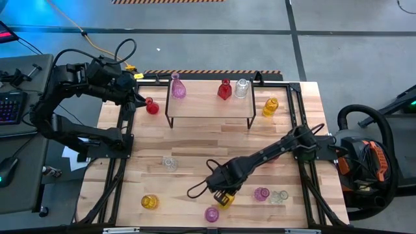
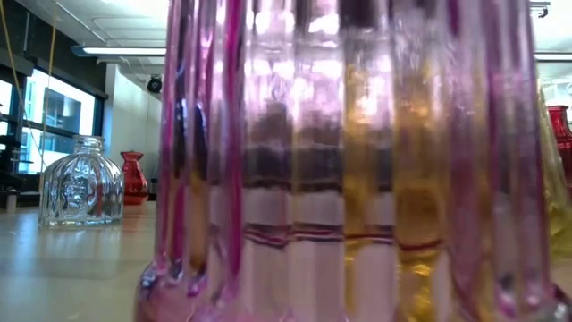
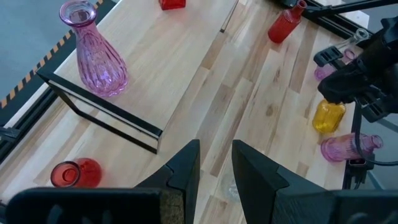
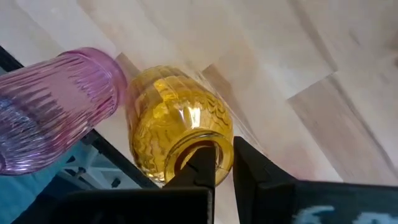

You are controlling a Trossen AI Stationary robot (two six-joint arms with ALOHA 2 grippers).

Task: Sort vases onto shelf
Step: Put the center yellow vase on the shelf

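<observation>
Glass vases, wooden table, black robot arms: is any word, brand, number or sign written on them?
None can be read.
The pink ribbed glass vase, yellow glass vase and small wooden shelf carry no lettering.
The striped hazard tape on the floor is pattern only, no words.

The right hand (image 4: 224, 163) has its two dark fingers (image 4: 202, 167) drawn close together on the rim of a yellow vase (image 4: 177, 134) — one finger sits at the vase's mouth, the other just outside the neck. The ribbed amber body fills the middle of the view above the light wooden worktop (image 4: 286, 56). A pink vase (image 4: 53, 106), ribbed and translucent, lies just beside the yellow one — whether the two touch is hard to tell.
</observation>
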